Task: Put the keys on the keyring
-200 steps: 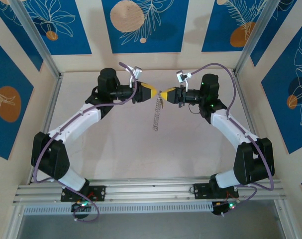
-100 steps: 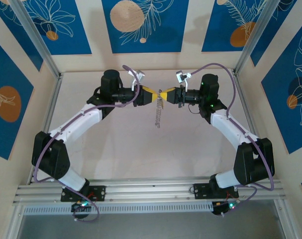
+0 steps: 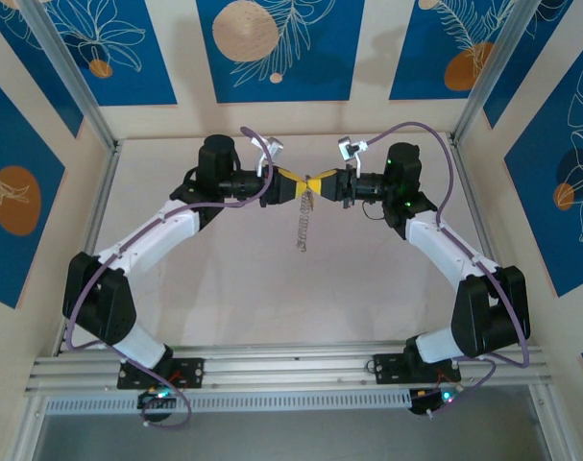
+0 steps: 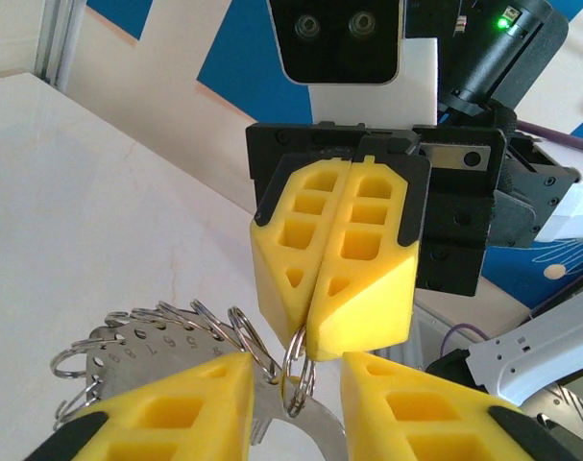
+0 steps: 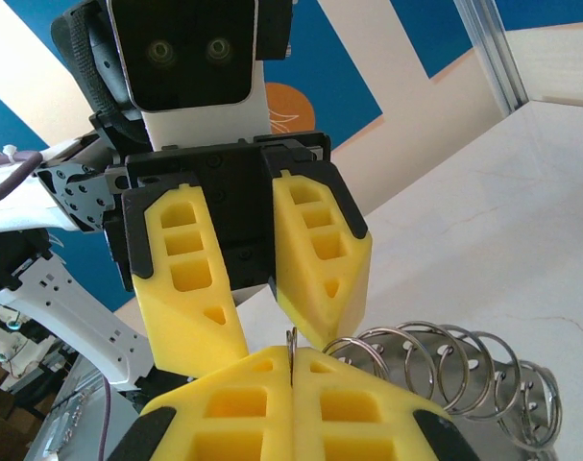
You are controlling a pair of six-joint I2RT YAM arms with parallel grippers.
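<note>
The keyring is a grey metal strip with numbered holes and a row of split rings; it hangs above the table where the two grippers meet. My right gripper is shut on its end split ring, and a thin edge of that ring shows between the gripper's pads. My left gripper faces it tip to tip and stands open. Its fingers straddle the held ring and the end of the strip. The other rings fan out to the side. The keys are out of view.
The pale table lies below the hanging strip. Metal frame rails and blue-patterned walls close in the sides and back. Both arms reach inward from their bases at the near edge.
My left gripper has moved right, closing the gap to the right gripper's tips, so its fingers now sit around the held ring. The hanging strip has swung slightly. The right arm has stayed put.
</note>
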